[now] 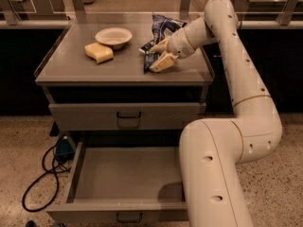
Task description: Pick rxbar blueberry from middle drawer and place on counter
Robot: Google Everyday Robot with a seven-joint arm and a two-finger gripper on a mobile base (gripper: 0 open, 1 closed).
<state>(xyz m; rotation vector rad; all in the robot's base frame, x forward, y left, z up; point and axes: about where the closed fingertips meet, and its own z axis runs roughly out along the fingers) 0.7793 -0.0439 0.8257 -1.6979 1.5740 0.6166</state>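
The rxbar blueberry [148, 60], a dark flat bar, lies on the counter [85, 70] right of its middle. My gripper [155, 55] reaches in from the right, low over the counter. Its two beige fingers [164, 62] stand apart, one on each side of the bar's right end, and look open. Whether they touch the bar is not clear. The middle drawer [128, 178] is pulled out below, and its grey floor is bare.
A crumpled blue-and-white snack bag [164, 25] lies just behind the gripper. A white bowl [113, 36] and a yellow sponge [98, 52] sit on the counter's left half. The top drawer [128, 115] is closed. A black cable [45, 174] lies on the floor to the left.
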